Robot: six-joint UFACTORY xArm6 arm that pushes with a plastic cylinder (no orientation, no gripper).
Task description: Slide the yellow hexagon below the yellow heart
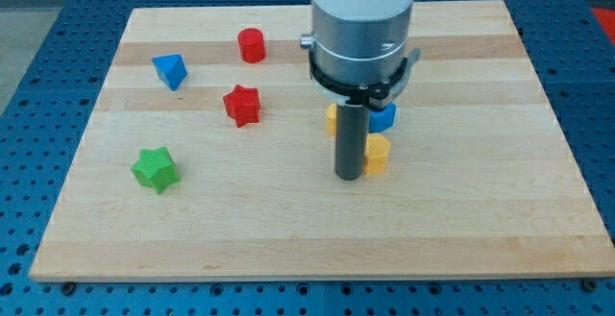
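Note:
My tip [348,176] rests on the wooden board [288,239] at the middle. A yellow block [377,153], likely the yellow hexagon, sits just to the tip's right, touching or nearly touching the rod. Another yellow block [331,120], likely the yellow heart, peeks out on the rod's left side, above the tip, and is mostly hidden. A blue block [383,117] sits just above the yellow hexagon, partly hidden by the arm.
A red cylinder [252,45] stands at the top, left of the arm. A blue triangular block [170,70] is at upper left. A red star [242,105] lies left of the rod. A green star [155,169] lies at lower left.

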